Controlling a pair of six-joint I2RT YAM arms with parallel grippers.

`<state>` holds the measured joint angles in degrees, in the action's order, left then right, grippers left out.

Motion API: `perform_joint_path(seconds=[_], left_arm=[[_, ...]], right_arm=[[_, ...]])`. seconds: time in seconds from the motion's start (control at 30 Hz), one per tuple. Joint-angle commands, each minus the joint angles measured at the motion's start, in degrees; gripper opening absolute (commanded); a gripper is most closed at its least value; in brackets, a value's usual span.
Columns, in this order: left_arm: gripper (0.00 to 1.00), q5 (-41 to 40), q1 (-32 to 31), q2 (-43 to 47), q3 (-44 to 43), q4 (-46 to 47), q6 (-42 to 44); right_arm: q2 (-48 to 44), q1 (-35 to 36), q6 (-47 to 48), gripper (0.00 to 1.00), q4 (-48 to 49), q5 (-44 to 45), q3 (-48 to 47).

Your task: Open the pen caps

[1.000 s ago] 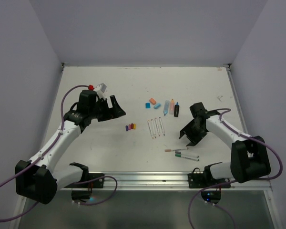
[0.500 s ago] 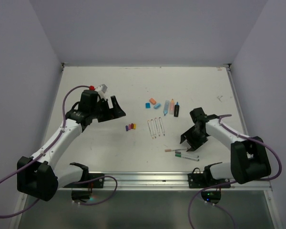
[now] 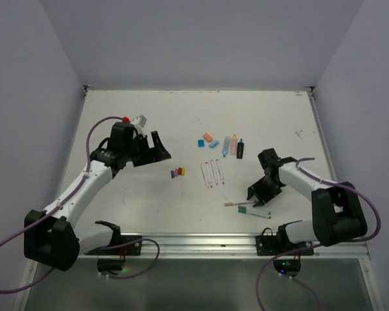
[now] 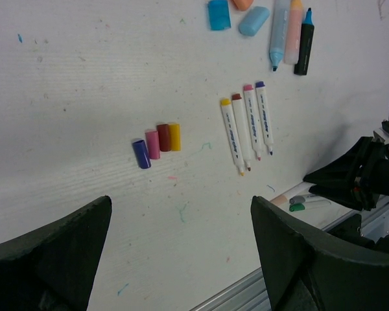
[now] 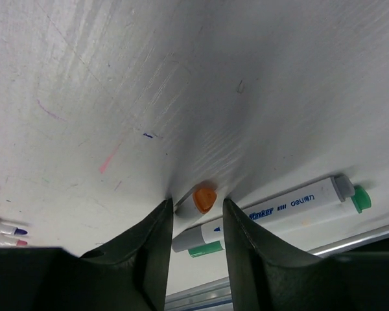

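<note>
Right gripper (image 5: 198, 203) has dropped toward the table's (image 3: 149, 201) near edge, straddling an orange cap (image 5: 204, 199), grip unclear; it should centre first. Left gripper (image 4: 181, 214) gapes.

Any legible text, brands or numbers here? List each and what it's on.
"Marker": white marker barrel, right wrist view.
"deli": same barrel; the word runs on, roughly "delion".
Blue print on the four white pens, left wrist view: too small to read.
Nothing else legible.
</note>
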<state>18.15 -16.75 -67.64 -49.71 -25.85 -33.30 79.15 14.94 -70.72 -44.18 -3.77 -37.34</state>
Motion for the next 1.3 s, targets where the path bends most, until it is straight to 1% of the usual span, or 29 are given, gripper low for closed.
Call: perform_joint_path(seconds=[0.0,0.03,0.1,0.13,0.2,0.23,0.37,0.4,0.5,0.57,0.67,0.7,0.73,0.77,0.8,0.83,0.87,0.9,0.93,0.97,1.03,1.13,1.27], left_arm=[[0.90,-0.40,0.41,-0.04,-2.05,-1.22,1.92],[0.90,-0.40,0.41,0.05,-1.97,-1.22,2.10],[0.89,-0.49,0.41,-0.13,-2.05,-1.22,2.27],[0.89,-0.57,0.41,-0.30,-2.14,-1.31,2.36],[0.89,-0.57,0.41,-0.48,-2.23,-1.23,2.71],[0.88,-0.57,0.41,-0.48,-2.32,-1.22,3.06],[0.86,0.30,0.41,-1.09,-3.11,-0.44,4.03],[0.86,0.83,0.41,-1.27,-3.54,-0.26,4.21],[0.86,2.23,0.41,-2.15,-4.69,0.09,4.91],[0.82,3.99,0.41,-3.11,-5.13,1.14,5.70],[0.80,10.66,0.41,-4.43,-4.87,4.38,6.14],[0.80,15.37,0.32,-4.70,-4.43,5.88,6.05],[0.80,18.29,0.14,-4.78,-2.77,7.72,5.36],[0.80,21.54,0.06,-4.96,-1.71,12.79,4.65],[0.81,29.93,0.05,-5.14,-0.05,16.67,3.52],[0.81,34.10,-0.03,-5.75,1.53,21.14,-0.41],[0.81,37.27,-0.12,-6.10,3.99,29.11,-2.45],[0.81,41.05,-0.38,-6.54,4.45,31.19,-3.78],[0.81,41.87,-1.34,-7.50,4.45,31.90,-3.62],[0.82,42.40,-2.05,-8.03,3.49,30.52,-2.57],[0.82,43.63,-3.80,-9.43,2.43,28.75,-0.02],[0.83,44.25,-5.21,-10.32,2.16,28.92,-0.01],[0.83,43.82,-6.62,-11.02,1.90,30.33,-0.71]], right_arm=[[3.28,0.79,-2.58,0.38,5.95,2.71,1.31],[3.72,0.97,-2.50,0.31,5.86,3.15,0.96],[4.34,1.14,-2.14,0.23,5.95,3.24,0.00],[4.52,1.49,-1.97,0.14,5.86,3.24,-0.45],[4.87,1.85,-1.27,0.06,5.86,3.07,-1.50],[5.13,2.46,-0.66,0.00,5.43,3.24,-3.42],[5.84,4.04,3.91,0.00,3.41,3.59,-10.19],[6.18,4.22,4.70,0.00,2.45,4.73,-13.16],[6.62,4.75,7.61,0.00,2.18,4.03,-18.53],[6.80,5.10,10.68,0.00,2.61,3.95,-21.09],[7.33,6.15,17.17,0.00,2.09,1.23,-26.28],[7.59,7.20,18.93,0.00,1.48,0.87,-28.81],[7.94,7.56,22.95,0.00,1.82,-1.57,-29.80],[8.21,8.00,25.17,0.00,2.78,-3.94,-30.59],[8.56,8.26,27.10,0.00,3.22,-5.62,-32.51],[8.73,9.22,30.08,0.00,3.40,-8.77,-33.31],[8.30,9.49,30.98,0.00,4.27,-10.45,-33.67],[7.69,9.76,31.43,0.00,5.41,-11.25,-34.02],[6.98,9.76,31.26,0.00,6.56,-12.04,-33.85],[5.67,9.76,31.08,0.00,8.22,-14.14,-33.50],[5.22,9.85,30.99,0.00,9.29,-14.60,-34.55],[5.92,9.85,30.91,0.00,8.77,-16.79,-37.01],[5.49,9.76,28.45,0.00,10.69,-18.37,-37.28]])
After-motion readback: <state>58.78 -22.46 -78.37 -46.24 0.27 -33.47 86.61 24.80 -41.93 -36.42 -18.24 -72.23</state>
